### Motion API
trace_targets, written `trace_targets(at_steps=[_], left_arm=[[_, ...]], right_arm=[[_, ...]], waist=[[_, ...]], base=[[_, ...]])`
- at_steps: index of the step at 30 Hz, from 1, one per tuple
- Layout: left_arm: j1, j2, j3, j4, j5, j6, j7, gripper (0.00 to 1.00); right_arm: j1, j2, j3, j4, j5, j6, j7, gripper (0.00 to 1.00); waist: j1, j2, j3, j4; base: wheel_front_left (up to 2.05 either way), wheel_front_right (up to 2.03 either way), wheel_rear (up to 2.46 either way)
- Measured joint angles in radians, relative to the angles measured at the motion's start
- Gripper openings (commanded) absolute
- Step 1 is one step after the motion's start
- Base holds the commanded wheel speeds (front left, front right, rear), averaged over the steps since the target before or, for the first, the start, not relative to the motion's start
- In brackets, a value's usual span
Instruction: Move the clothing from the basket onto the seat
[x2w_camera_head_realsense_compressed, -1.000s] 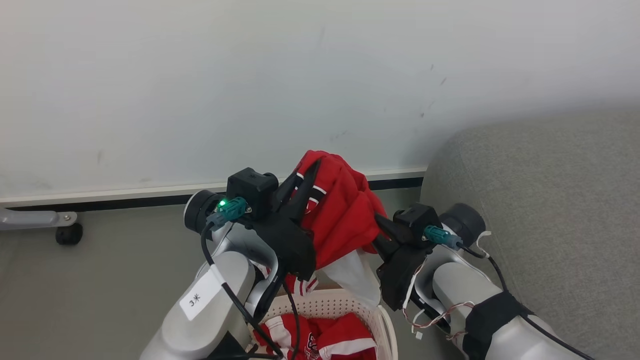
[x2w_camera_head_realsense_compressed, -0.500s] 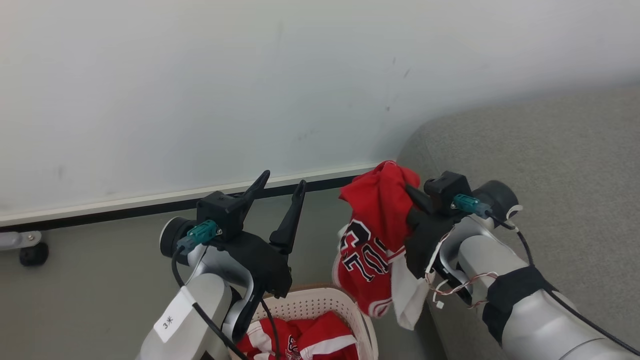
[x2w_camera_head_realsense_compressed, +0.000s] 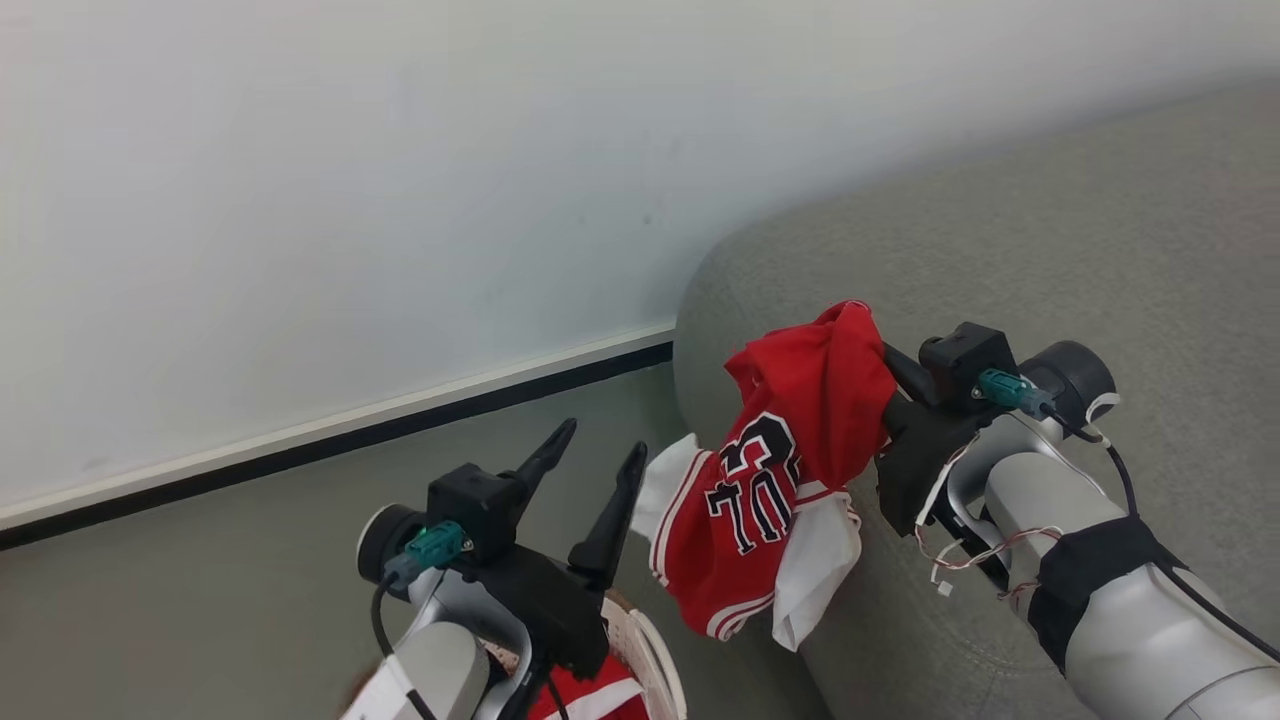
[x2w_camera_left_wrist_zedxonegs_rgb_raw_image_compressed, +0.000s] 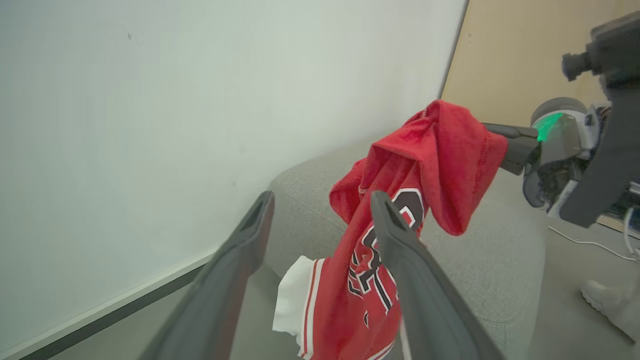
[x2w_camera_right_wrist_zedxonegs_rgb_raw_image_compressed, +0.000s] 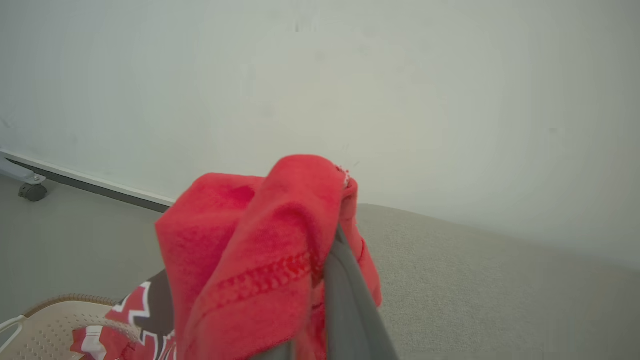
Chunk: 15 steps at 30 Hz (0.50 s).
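Note:
A red jersey (x2w_camera_head_realsense_compressed: 790, 470) with a dark number and white trim hangs from my right gripper (x2w_camera_head_realsense_compressed: 882, 366), which is shut on its bunched top. It dangles against the rounded end of the grey seat (x2w_camera_head_realsense_compressed: 1050, 240). My left gripper (x2w_camera_head_realsense_compressed: 604, 440) stands open and empty just left of the jersey, above the basket (x2w_camera_head_realsense_compressed: 655, 650), which holds more red clothing (x2w_camera_head_realsense_compressed: 590, 700). In the left wrist view, the open left gripper (x2w_camera_left_wrist_zedxonegs_rgb_raw_image_compressed: 322, 200) frames the hanging jersey (x2w_camera_left_wrist_zedxonegs_rgb_raw_image_compressed: 440, 150). In the right wrist view, the jersey (x2w_camera_right_wrist_zedxonegs_rgb_raw_image_compressed: 260, 250) drapes over one dark finger (x2w_camera_right_wrist_zedxonegs_rgb_raw_image_compressed: 345, 305), beside the basket (x2w_camera_right_wrist_zedxonegs_rgb_raw_image_compressed: 45, 315).
A white wall with a dark baseboard (x2w_camera_head_realsense_compressed: 330, 440) runs behind the grey floor. A caster wheel (x2w_camera_right_wrist_zedxonegs_rgb_raw_image_compressed: 32, 191) stands by the wall. A white shoe (x2w_camera_left_wrist_zedxonegs_rgb_raw_image_compressed: 607, 300) rests on the floor past the seat.
My left gripper has opened, let go of the jersey and dropped lower. The jersey now hangs from the right gripper alone, by the seat. The head camera has turned right.

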Motion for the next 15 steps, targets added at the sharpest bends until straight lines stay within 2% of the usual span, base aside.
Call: trace_targets(at_steps=[11, 15], left_arm=[[0.053, -0.008, -0.026, -0.033, 0.0, -0.005, -0.028, 1.0], [0.054, -0.016, -0.043, -0.037, 0.001, -0.002, -0.032, 1.0]], right_arm=[[-0.018, -0.019, 0.003, -0.077, -0.01, 0.0, 0.0, 0.0], [-0.033, -0.051, -0.004, -0.104, -0.01, 0.0, 0.0, 0.0]], waist=[[-0.0001, 0.0, -0.009, -0.147], [0.0, 0.0, -0.007, -0.194]], base=[[0.0, 0.0, 0.0], [0.0, 0.0, 0.0]])
